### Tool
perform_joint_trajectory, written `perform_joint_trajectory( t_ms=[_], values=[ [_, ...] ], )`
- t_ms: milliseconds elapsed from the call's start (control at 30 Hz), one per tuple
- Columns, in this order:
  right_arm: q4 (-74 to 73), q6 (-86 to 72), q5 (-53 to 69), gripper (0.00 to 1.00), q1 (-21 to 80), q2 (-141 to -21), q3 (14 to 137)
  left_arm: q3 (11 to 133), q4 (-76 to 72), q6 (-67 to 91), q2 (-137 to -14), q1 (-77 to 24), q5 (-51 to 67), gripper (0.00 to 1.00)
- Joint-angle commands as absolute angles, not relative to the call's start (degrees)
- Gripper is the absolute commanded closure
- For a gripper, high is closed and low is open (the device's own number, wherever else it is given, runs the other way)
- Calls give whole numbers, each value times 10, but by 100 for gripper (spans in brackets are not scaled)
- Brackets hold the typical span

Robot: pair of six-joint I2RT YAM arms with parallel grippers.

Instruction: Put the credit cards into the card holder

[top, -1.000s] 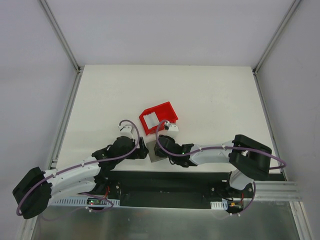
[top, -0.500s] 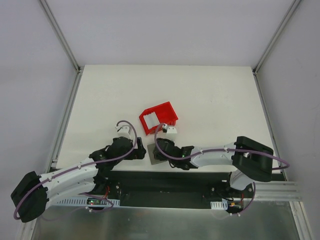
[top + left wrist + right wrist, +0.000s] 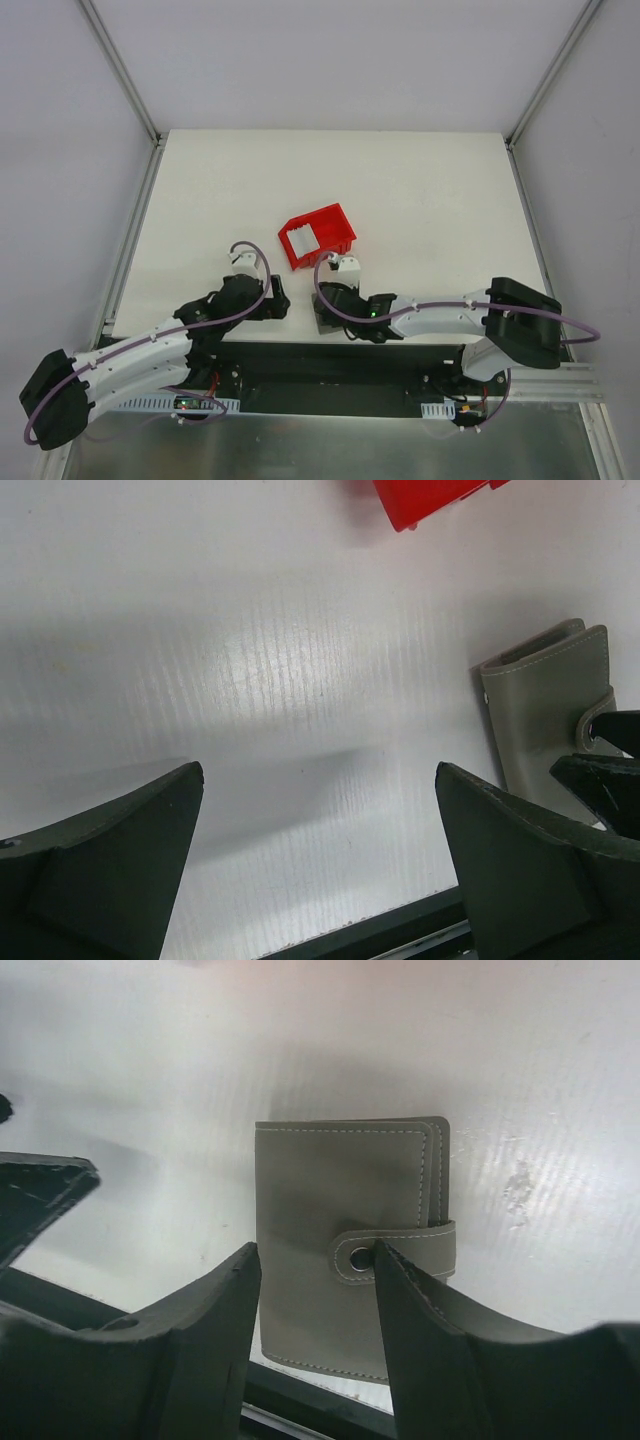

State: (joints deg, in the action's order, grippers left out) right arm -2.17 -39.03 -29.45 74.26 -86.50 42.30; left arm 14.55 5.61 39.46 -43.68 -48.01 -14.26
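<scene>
The card holder (image 3: 335,1210) is a grey wallet, folded shut with its strap snapped, lying flat close to the table's near edge. It also shows in part as a grey patch, the card holder (image 3: 323,320). My right gripper (image 3: 316,1250) hovers over it, open, one finger tip by the snap and nothing pinched. Off to its left, my left gripper (image 3: 318,772) is wide open over bare table, and the card holder (image 3: 545,710) lies apart to its right. Pale credit cards (image 3: 300,240) lie in the red bin (image 3: 335,222).
The red bin (image 3: 430,495) stands just beyond both grippers, near the middle of the white table (image 3: 420,190). The table's dark front rail (image 3: 320,1410) runs right under the wallet's near side. Grey walls enclose the left, right and back.
My left gripper has opened fully and drawn back left from the wallet. The right gripper's jaws have widened, and it has shifted with the wallet toward the near edge.
</scene>
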Motion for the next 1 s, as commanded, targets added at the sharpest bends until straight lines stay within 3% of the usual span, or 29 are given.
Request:
perform_joint_trajectory(
  t_ms=[0, 100, 300, 400, 733, 833, 967],
  values=[
    [-106, -360, -326, 42, 744, -849, 447, 171, 77, 379, -412, -480, -170, 1],
    [-138, -345, -342, 36, 744, -835, 470, 184, 92, 372, -407, -458, -160, 1],
    [-180, -304, -370, 8, 716, -759, 480, 219, 102, 333, -411, -336, -100, 1],
    [-184, -298, -352, 3, 668, -697, 455, 252, 112, 312, -440, -304, -86, 1],
    [-177, -253, -226, 4, 417, -498, 331, 307, 134, 308, -453, -150, -46, 1],
    [-178, -228, -189, 4, 349, -473, 323, 312, 125, 319, -463, -78, -5, 1],
    [-191, -194, -164, 4, 295, -493, 338, 308, 125, 318, -489, -76, -1, 1]
  ],
)
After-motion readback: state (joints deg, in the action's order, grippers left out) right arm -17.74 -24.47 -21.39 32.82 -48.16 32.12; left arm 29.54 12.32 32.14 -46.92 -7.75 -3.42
